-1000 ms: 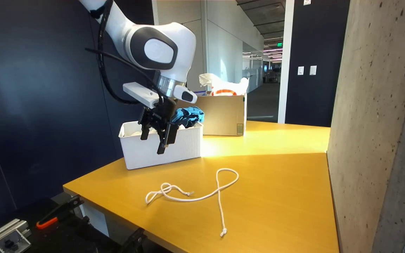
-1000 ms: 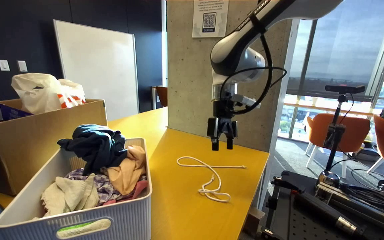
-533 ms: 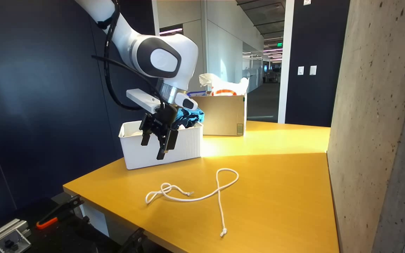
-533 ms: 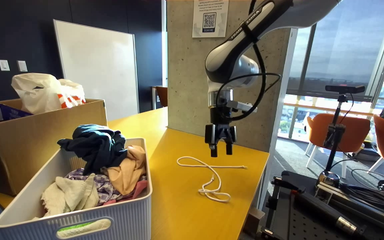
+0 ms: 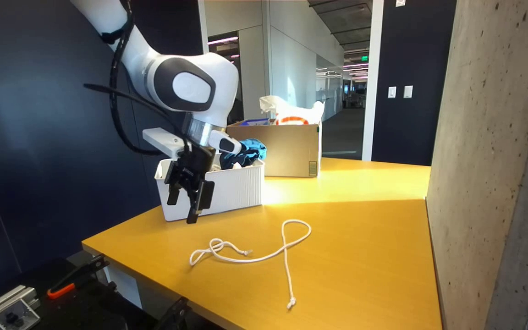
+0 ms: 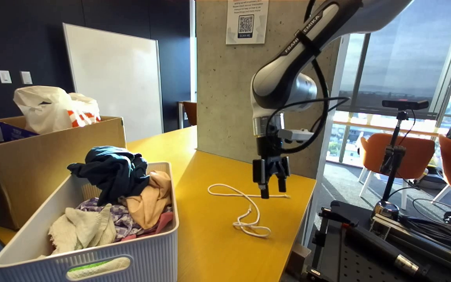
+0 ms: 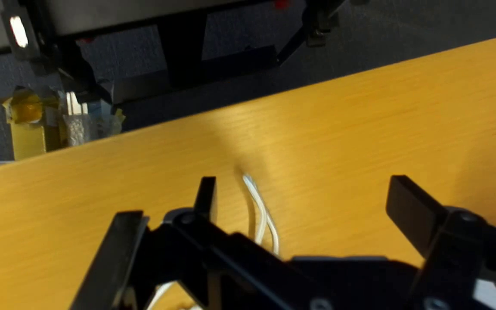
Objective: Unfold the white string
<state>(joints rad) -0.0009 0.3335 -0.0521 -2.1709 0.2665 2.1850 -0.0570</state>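
Note:
The white string [image 5: 245,261] lies loosely on the yellow table [image 5: 360,256], with a small tangle of loops at one end, a wide loop towards the other, and both knotted ends showing. Its crossing [image 6: 246,195] and tangle also show in an exterior view. My gripper [image 5: 182,209] hangs above the table, pointing down, apart from the cord. In both exterior views the gripper [image 6: 273,192] stands open with nothing held. In the wrist view a looped bit of string [image 7: 262,211] appears below, between the spread fingers; the gripper body covers much of the rest.
A white bin [image 5: 239,189] full of cloths stands behind the gripper. Beyond it is a cardboard box [image 5: 287,149] with plastic bags. A concrete pillar [image 5: 479,174] borders the table. Clamps [image 5: 96,263] sit at the table's near edge.
My gripper has come down towards the table. Over the last half second it has also shifted sideways, leftward in one exterior picture and rightward in the opposite one. The string has not moved.

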